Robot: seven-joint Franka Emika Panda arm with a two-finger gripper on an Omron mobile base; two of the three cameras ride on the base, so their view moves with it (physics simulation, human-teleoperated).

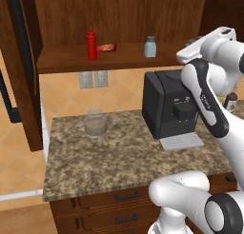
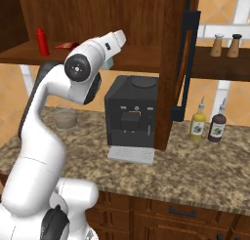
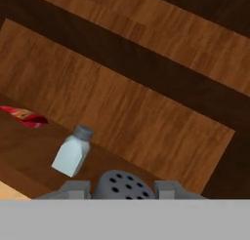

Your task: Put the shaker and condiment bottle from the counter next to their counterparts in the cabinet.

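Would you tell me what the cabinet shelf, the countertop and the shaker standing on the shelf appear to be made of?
Cabinet shelf: dark wood, visible grain, matte finish. Countertop: speckled brown-grey stone, probably granite, smooth. Shaker: pale, slightly translucent body, glass or plastic, with a grey cap, possibly metal.

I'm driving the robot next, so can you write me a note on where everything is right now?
Claw: shut on the shaker, up inside the cabinet.
Twin shaker: upright on the shelf, just ahead of the claw.
Small bottle: on its side on the shelf, beside the tall bottle.
Done: the small bottle looks placed.
Left: set the held shaker down next to its twin, then let go.
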